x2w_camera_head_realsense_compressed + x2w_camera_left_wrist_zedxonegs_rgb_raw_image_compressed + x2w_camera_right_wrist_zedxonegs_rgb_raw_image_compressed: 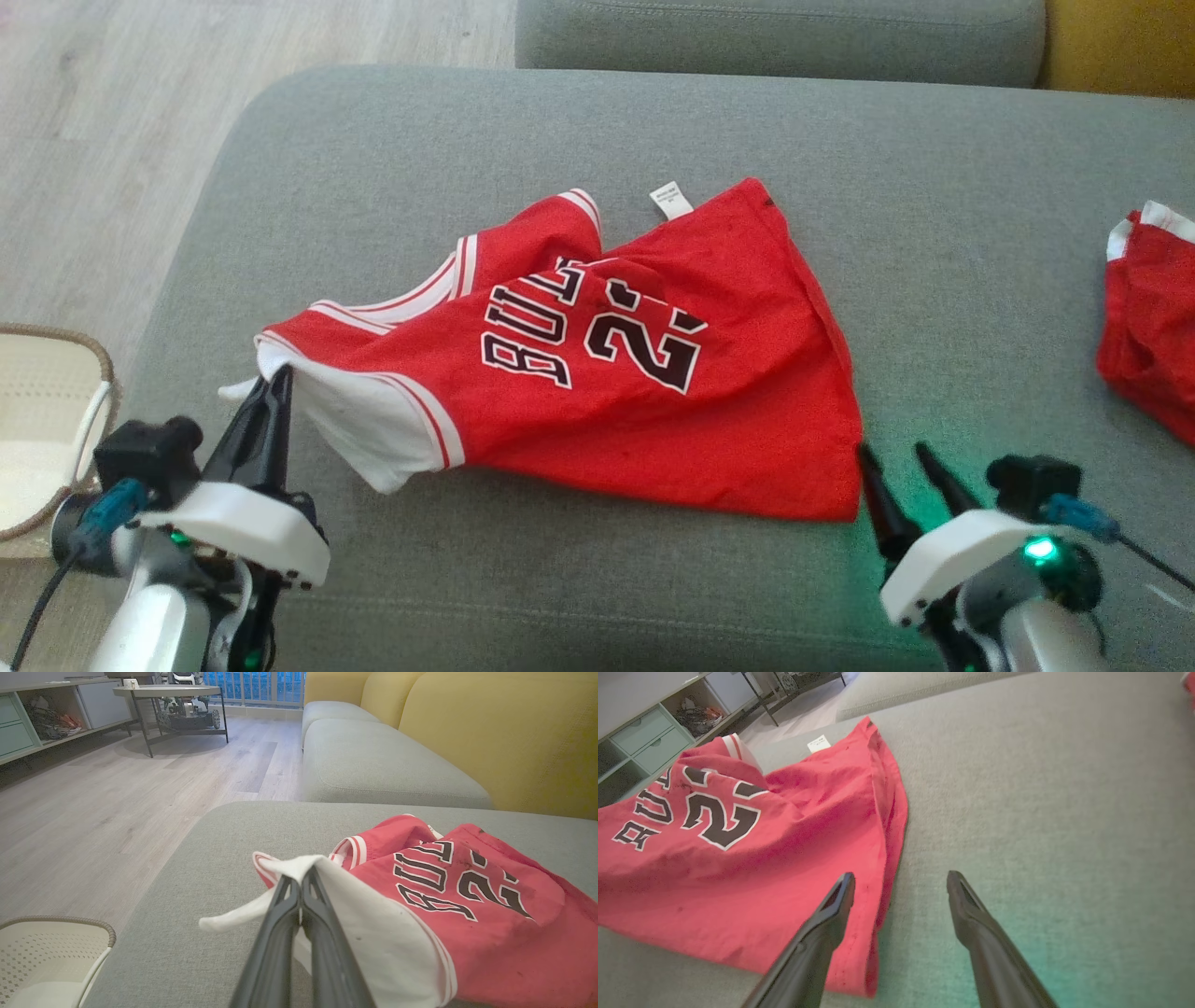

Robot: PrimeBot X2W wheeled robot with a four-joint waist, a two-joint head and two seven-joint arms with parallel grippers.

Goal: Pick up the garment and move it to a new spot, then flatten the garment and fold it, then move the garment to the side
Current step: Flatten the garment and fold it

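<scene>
Red sleeveless basketball jersey, white trim, black lettering [607, 373]: crumpled mid grey fabric sofa seat [934, 187], one white tag [670, 200] at far edge. Left gripper [278, 381] pressed together, pinching jersey's white shoulder corner, cloth draped over fingertips. Right gripper [894, 453] spread; one finger over jersey's near hem corner, other over bare cushion. Second red white-trimmed cloth [1153, 317] at right edge, well apart, cut off by frame, possibly another garment. One pale woven-rim basket [37, 420] on wooden floor [112, 112], left of sofa. Grippers: two.
</scene>
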